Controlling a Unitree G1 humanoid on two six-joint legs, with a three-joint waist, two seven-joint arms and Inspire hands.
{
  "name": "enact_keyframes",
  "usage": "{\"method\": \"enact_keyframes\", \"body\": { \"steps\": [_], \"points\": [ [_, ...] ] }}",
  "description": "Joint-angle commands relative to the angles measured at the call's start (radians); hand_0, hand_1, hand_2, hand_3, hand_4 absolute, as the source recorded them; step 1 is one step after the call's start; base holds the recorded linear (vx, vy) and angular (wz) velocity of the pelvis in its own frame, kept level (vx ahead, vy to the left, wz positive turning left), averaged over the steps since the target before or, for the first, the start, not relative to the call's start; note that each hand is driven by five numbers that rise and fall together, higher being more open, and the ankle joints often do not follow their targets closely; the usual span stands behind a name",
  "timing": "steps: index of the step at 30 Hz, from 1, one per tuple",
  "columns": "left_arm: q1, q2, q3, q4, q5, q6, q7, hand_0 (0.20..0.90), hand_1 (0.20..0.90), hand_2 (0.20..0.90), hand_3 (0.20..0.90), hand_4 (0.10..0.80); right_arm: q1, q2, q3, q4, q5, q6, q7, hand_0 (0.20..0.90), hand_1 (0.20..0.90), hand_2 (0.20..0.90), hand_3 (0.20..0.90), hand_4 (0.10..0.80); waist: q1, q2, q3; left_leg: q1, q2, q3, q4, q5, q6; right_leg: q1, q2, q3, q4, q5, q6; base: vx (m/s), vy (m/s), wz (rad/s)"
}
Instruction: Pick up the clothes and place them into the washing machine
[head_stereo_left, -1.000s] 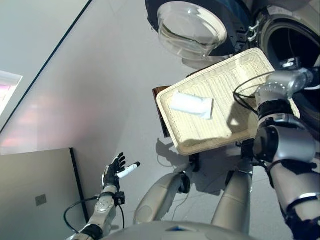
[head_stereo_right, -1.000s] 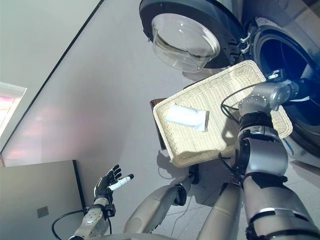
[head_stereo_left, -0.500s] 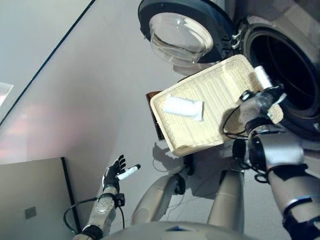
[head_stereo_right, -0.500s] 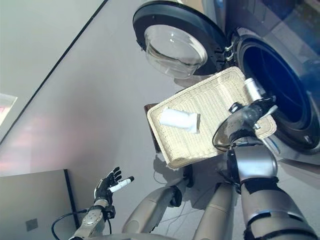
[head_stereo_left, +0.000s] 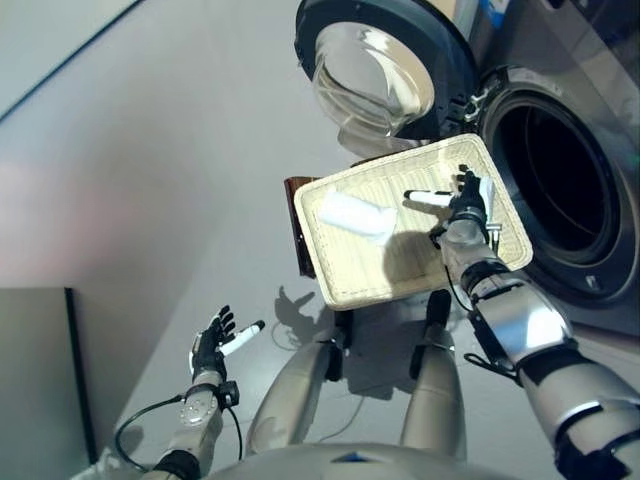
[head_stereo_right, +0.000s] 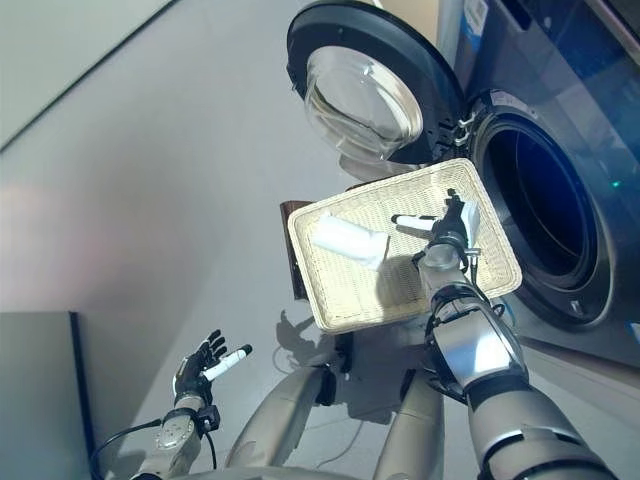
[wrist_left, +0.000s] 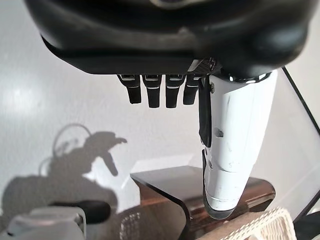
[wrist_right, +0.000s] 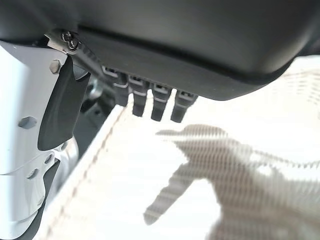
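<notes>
A folded white cloth (head_stereo_left: 352, 213) lies in the left half of a cream wicker basket (head_stereo_left: 400, 265). The basket stands in front of the washing machine, whose drum (head_stereo_left: 555, 190) gapes dark and whose round glass door (head_stereo_left: 375, 70) is swung wide. My right hand (head_stereo_left: 465, 205) hovers open over the basket's right half, thumb stretched toward the cloth, a short way from it. In the right wrist view its straight fingers (wrist_right: 160, 100) hang above the weave (wrist_right: 240, 165) and hold nothing. My left hand (head_stereo_left: 212, 345) is open, low at the left above the floor.
A dark brown stand (head_stereo_left: 298, 225) carries the basket and juts out at its left side. A grey panel (head_stereo_left: 35, 380) fills the lower left corner. Grey floor spreads left of the basket.
The camera has swung toward the machine. My right hand has come from the basket's right rim by the drum to a spot over the basket, closer to the cloth. The left hand stays put.
</notes>
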Motion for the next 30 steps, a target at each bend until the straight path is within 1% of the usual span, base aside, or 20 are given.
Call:
{"method": "enact_keyframes", "body": {
  "steps": [1,2,3,4,5,10,13,16,20,22,26,30],
  "points": [
    [-0.006,0.091,0.063,-0.074,0.006,-0.06,0.047,0.9,0.9,0.9,0.9,0.8,-0.057,-0.043,0.033,-0.047,-0.034,-0.039,-0.046,0.9,0.9,0.9,0.9,0.8,0.027,-0.006,0.05,-0.073,0.026,-0.03,-0.033,0.039,-0.072,0.04,0.048,-0.046,0.054,-0.11,-0.058,-0.045,-0.042,0.19],
    [-0.008,0.097,0.063,-0.09,0.015,-0.062,0.052,0.9,0.9,0.9,0.9,0.8,-0.058,-0.037,0.031,-0.041,-0.035,-0.035,-0.057,0.9,0.9,0.9,0.9,0.8,0.027,-0.016,0.058,-0.081,0.027,-0.034,-0.023,0.038,-0.072,0.039,0.049,-0.051,0.059,-0.112,-0.06,-0.028,-0.028,0.17],
    [-0.008,0.097,0.063,-0.09,0.015,-0.062,0.052,0.9,0.9,0.9,0.9,0.8,-0.058,-0.036,0.031,-0.041,-0.035,-0.035,-0.057,0.9,0.9,0.9,0.9,0.8,0.027,-0.016,0.058,-0.082,0.027,-0.034,-0.023,0.038,-0.072,0.039,0.049,-0.051,0.059,-0.112,-0.06,-0.05,-0.032,0.08],
    [-0.016,0.105,0.07,-0.127,0.029,-0.062,0.062,0.9,0.9,0.9,0.9,0.8,-0.054,-0.026,0.019,-0.023,-0.03,-0.036,-0.068,0.9,0.9,0.9,0.9,0.8,0.03,-0.028,0.074,-0.094,0.028,-0.041,-0.008,0.034,-0.072,0.032,0.048,-0.058,0.071,-0.115,-0.063,0.057,-0.036,0.08],
    [-0.014,0.105,0.071,-0.149,0.035,-0.064,0.066,0.9,0.9,0.9,0.9,0.8,-0.049,-0.025,0.01,0.0,-0.019,-0.035,-0.071,0.9,0.9,0.9,0.9,0.8,0.035,-0.035,0.077,-0.093,0.026,-0.051,0.01,-0.003,-0.077,0.035,0.048,-0.056,0.088,-0.15,-0.057,0.039,-0.04,0.13],
    [-0.015,0.125,0.111,-0.221,0.064,-0.068,0.093,0.9,0.9,0.9,0.9,0.8,-0.05,-0.017,-0.002,0.027,-0.011,-0.031,-0.083,0.9,0.9,0.9,0.9,0.8,0.053,-0.055,0.1,-0.135,0.024,-0.065,0.059,-0.021,-0.074,0.01,0.045,-0.072,0.118,-0.162,-0.063,-0.005,-0.009,0.18],
    [-0.02,0.132,0.121,-0.234,0.082,-0.068,0.104,0.9,0.9,0.9,0.9,0.8,-0.038,-0.015,-0.008,0.043,-0.007,-0.025,-0.082,0.9,0.9,0.9,0.9,0.8,0.062,-0.058,0.1,-0.142,0.023,-0.07,0.066,-0.025,-0.073,0.005,0.039,-0.077,0.127,-0.166,-0.062,0.006,0.007,0.04],
    [-0.038,0.144,0.155,-0.277,0.11,-0.069,0.129,0.9,0.9,0.9,0.9,0.8,-0.019,-0.003,-0.019,0.053,-0.003,-0.019,-0.081,0.9,0.9,0.9,0.9,0.8,0.08,-0.069,0.1,-0.151,0.021,-0.083,0.068,-0.027,-0.073,0.004,0.032,-0.09,0.128,-0.171,-0.062,0.013,-0.002,0.12],
    [-0.061,0.154,0.175,-0.28,0.127,-0.07,0.147,0.9,0.9,0.9,0.9,0.8,-0.015,0.012,-0.021,0.054,-0.009,-0.015,-0.08,0.9,0.9,0.9,0.9,0.8,0.096,-0.079,0.102,-0.156,0.016,-0.09,0.068,-0.027,-0.073,0.006,0.026,-0.101,0.127,-0.171,-0.061,0.022,-0.001,0.14],
    [-0.053,0.151,0.177,-0.312,0.136,-0.068,0.147,0.9,0.9,0.9,0.9,0.8,-0.014,0.019,-0.02,0.05,-0.009,-0.016,-0.078,0.9,0.9,0.9,0.9,0.8,0.104,-0.08,0.106,-0.158,0.015,-0.096,0.065,-0.025,-0.072,0.005,0.021,-0.107,0.128,-0.17,-0.059,0.015,0.003,0.07],
    [-0.055,0.148,0.174,-0.296,0.141,-0.068,0.15,0.9,0.9,0.9,0.9,0.8,-0.016,0.026,-0.019,0.042,-0.008,-0.02,-0.082,0.9,0.9,0.9,0.9,0.8,0.112,-0.083,0.112,-0.161,0.01,-0.103,0.066,-0.024,-0.071,0.005,0.015,-0.113,0.129,-0.172,-0.057,0.023,0.0,0.08],
    [-0.055,0.15,0.159,-0.274,0.148,-0.072,0.158,0.9,0.9,0.9,0.9,0.8,-0.019,0.032,0.005,0.012,-0.062,-0.024,-0.128,0.9,0.9,0.9,0.9,0.8,0.118,-0.09,0.115,-0.159,0.004,-0.108,0.061,-0.024,-0.07,0.015,0.007,-0.126,0.126,-0.172,-0.052,0.041,0.017,0.16]
  ]
}}
